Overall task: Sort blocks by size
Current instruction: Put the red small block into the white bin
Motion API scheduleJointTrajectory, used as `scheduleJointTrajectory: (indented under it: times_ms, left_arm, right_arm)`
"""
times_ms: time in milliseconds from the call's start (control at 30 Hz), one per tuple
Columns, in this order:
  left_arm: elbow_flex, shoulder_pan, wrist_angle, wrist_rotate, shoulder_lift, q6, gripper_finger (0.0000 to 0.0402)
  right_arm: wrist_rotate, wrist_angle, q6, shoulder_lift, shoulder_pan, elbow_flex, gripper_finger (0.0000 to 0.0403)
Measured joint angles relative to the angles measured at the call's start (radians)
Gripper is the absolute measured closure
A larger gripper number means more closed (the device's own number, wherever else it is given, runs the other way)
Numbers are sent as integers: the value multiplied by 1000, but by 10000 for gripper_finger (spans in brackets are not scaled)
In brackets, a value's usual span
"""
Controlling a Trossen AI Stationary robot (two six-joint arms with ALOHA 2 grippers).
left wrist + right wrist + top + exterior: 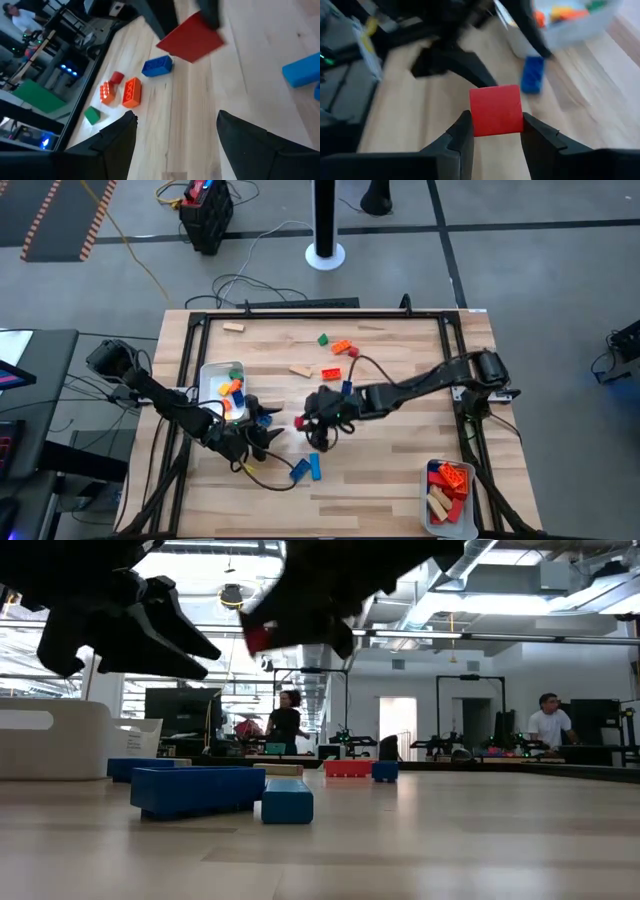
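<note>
My right gripper (496, 134) is shut on a red cube block (496, 110) above the table's middle, also visible as the red cube (300, 422). My left gripper (175, 142) stands open and holds nothing, just left of it, beside the left white tray (208, 370), which holds several small blocks. Two blue blocks (307, 469) lie on the table nearer the front edge. Green, orange, red and blue blocks (131, 92) lie on the far middle of the table. My right gripper pinches the red cube by two opposite side faces (476, 117) between its two fingers. The fingers come slanting down from the table's right side. The cube is lifted clear of the table (258, 637), its top face showing above the fingertips.
A second white tray (432, 515) with orange, red and tan blocks stands at the near right corner. Tan wooden pieces (300, 370) lie toward the far edge. A black frame (190, 340) rims the table. People are in the room behind the table.
</note>
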Motion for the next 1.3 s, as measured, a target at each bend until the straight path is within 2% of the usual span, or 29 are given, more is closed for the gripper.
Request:
scheduleJointTrajectory:
  times_ms: [367, 433, 533, 700, 867, 1067, 1300]
  left_arm:
    - [0, -35, 106, -3, 0, 193, 135]
    - [0, -36, 124, 8, 0, 157, 135]
    - [0, -35, 144, 79, 0, 62, 135]
    - [0, -19, 211, 191, 0, -13, 135]
    - [1, 7, 260, 199, 0, -67, 135]
    - [1, 29, 316, 281, 0, -75, 135]
    - [2, 51, 360, 285, 0, -77, 141]
  right_arm:
    - [29, 306, 3, 67, 55, -1, 249]
    - [45, 309, -30, 67, 56, -1, 249]
    - [123, 313, -116, 68, 74, -1, 249]
    - [208, 335, -213, 68, 107, -1, 248]
    - [214, 363, -261, 68, 122, 0, 248]
    - [214, 365, -266, 68, 121, 0, 248]
    - [215, 395, -296, 68, 121, 0, 248]
